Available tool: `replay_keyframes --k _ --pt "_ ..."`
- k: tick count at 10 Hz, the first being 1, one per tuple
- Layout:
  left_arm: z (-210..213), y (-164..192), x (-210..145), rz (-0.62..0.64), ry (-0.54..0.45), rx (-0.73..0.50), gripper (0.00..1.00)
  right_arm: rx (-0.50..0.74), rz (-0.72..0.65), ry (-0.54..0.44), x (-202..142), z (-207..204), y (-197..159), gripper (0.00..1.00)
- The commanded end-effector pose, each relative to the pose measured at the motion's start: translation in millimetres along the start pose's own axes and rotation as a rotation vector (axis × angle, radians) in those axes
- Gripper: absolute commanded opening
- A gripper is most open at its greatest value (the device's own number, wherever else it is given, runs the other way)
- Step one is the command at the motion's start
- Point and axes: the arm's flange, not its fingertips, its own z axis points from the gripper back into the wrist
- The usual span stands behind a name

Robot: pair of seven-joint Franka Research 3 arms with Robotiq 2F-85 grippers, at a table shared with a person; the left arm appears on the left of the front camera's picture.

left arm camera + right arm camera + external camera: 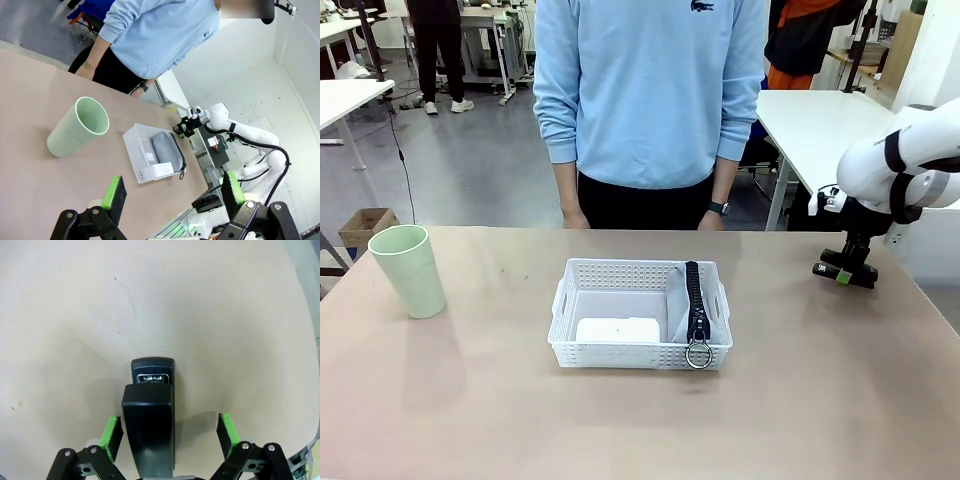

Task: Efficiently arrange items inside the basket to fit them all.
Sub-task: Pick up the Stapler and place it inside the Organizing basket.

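Right wrist view looks down on the small black object (149, 425), which lies flat on the bare counter (210, 315) between the two green pads (111, 437) of the right claw (169, 416). The claw stands apart, with a strip of counter showing on each side of the object, so neither pad touches it. The object's far end has a small metallic slot. Its near end is cut off by the bottom edge, and what kind of thing it is cannot be made out.

In the front view the right claw (845, 272) hangs low over the counter's right side, well apart from the basket (620, 275). The black object under it cannot be told from the claw's own black fingers.

The basket sits mid-counter. A grey zip pouch (712, 318) stands on edge in its right end, zipper up, ring hanging over the near rim. A white oblong box (617, 330) lies just beside the pouch in the near part. Whether they touch cannot be told. A pale green cup (408, 270) stands upright far to the left, outside the basket.

In the left wrist view the left claw (171, 176) is apart and empty, above the counter. A person (650, 90) stands at the far edge, with the hands partly hidden behind it.
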Motion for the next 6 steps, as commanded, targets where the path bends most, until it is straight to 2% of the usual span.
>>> replay_keyframes --k 1,5,6 --pt "0.1 -1.9 0.2 -0.017 -0.013 -0.018 1.00 0.022 0.051 0.015 -0.2 0.3 -9.7 1.00" --pt "0.1 -1.9 0.2 -0.017 -0.013 -0.018 1.00 0.015 0.063 0.034 -2.5 -0.5 -10.1 1.00" --pt "0.1 -1.9 0.2 -0.017 -0.013 -0.018 1.00 0.009 0.069 0.030 -2.3 -1.7 -10.4 0.78"
